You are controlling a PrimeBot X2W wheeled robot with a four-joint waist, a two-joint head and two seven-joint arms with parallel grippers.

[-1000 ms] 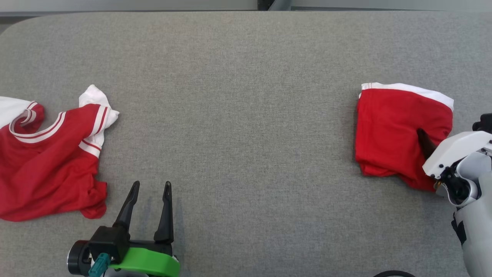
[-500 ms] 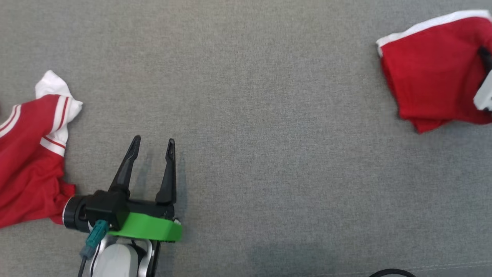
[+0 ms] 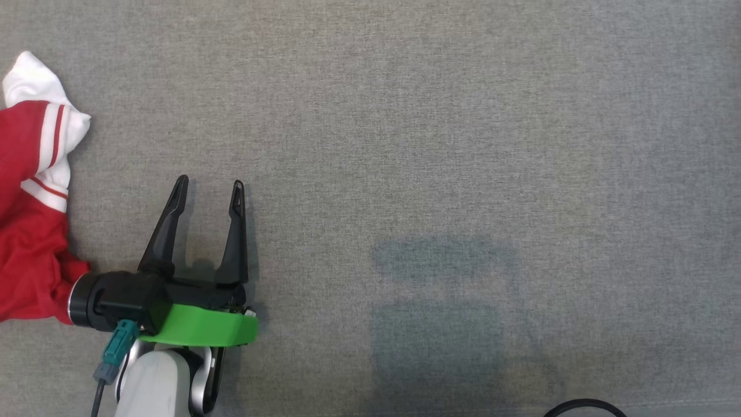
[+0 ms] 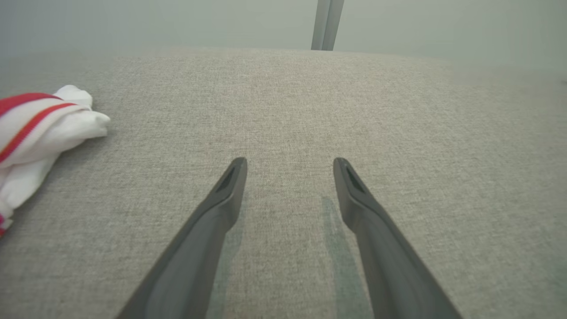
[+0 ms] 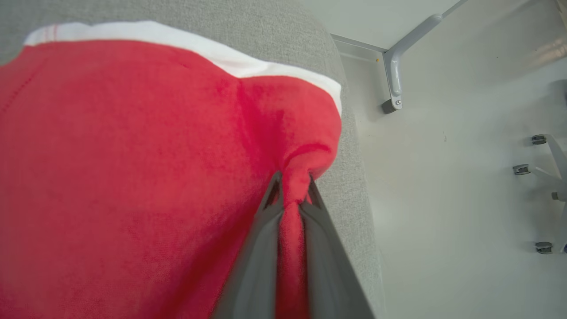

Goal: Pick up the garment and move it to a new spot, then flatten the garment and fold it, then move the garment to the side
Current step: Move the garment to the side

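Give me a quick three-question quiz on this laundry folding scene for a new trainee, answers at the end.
1. True or false: the left gripper is shut on the crumpled red and white shirt.
2. What does the right gripper pinch? A) nothing at all B) a bunched fold of the folded red garment with a white band C) a blue sock
3. Fill the blank: in the head view, the crumpled shirt lies to the left gripper's ____.

Key:
1. False: it is open, with its fingers over the bare grey fabric tabletop.
2. B
3. left
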